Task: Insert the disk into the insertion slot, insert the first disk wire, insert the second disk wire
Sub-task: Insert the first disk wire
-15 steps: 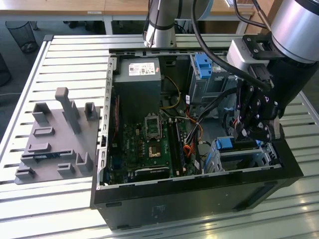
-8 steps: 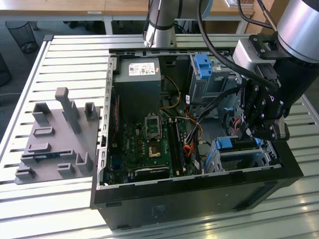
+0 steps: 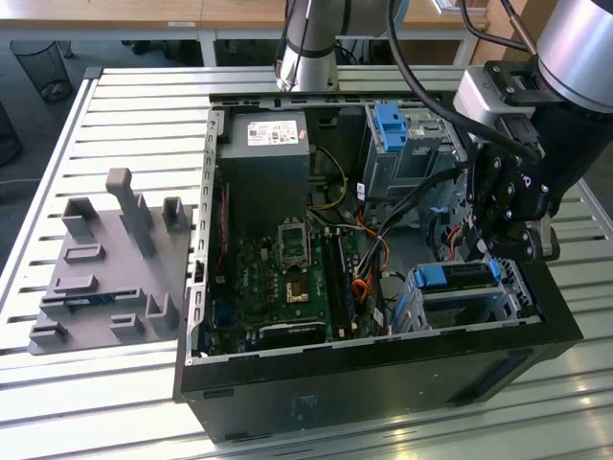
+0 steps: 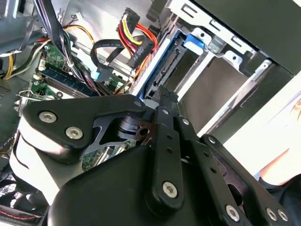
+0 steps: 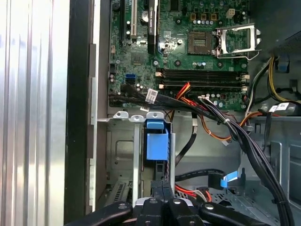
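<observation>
The disk [image 3: 458, 276], in its bright blue carrier, lies inside the insertion slot [image 3: 479, 309], the low silver cage at the case's front corner on the exterior view's right. My gripper [image 3: 498, 230] hangs just above the slot's inner end, its fingers shut together with nothing visible between them. In the second wrist view the fingertips [image 4: 162, 94] sit close to the disk's blue edge [image 4: 162, 59]. A black plug on red and yellow wires [image 4: 138, 51] and a black flat cable with a blue tip [image 4: 97, 73] hang loose beside it. The first wrist view shows the carrier's blue tab [image 5: 155, 141] beyond the gripper [image 5: 162, 186].
The open black computer case [image 3: 383, 383] lies on a slatted metal table [image 3: 115, 105]. Inside are a green motherboard [image 3: 287, 273], a grey power supply [image 3: 263, 153] and a taller cage with a blue latch [image 3: 391, 125]. A grey fixture block [image 3: 105, 259] stands at the exterior view's left.
</observation>
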You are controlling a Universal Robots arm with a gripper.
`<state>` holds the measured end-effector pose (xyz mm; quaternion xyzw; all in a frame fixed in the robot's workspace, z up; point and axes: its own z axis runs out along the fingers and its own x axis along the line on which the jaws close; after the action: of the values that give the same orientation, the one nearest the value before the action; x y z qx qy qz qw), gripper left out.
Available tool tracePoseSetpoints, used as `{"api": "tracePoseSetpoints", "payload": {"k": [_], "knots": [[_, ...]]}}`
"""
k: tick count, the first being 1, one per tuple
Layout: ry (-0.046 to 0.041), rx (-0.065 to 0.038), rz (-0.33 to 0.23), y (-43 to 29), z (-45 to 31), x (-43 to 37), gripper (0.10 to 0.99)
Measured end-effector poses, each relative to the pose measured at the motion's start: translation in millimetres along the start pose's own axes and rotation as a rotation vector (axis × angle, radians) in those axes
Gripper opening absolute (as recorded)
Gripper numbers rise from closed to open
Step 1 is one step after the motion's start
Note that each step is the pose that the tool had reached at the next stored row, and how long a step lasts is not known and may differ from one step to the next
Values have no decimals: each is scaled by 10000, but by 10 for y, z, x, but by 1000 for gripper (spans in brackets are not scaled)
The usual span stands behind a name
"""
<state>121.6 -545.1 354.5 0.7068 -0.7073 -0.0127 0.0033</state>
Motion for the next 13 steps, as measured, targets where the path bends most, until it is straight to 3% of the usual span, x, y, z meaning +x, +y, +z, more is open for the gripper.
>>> {"api": "tracePoseSetpoints", "payload": {"k": [4,8,13], "knots": [[0,0,-1,-1,2,-60,106],[-10,-1,5,-1,-3,-72,106],[-13,0,36,0,-71,-76,106]]}}
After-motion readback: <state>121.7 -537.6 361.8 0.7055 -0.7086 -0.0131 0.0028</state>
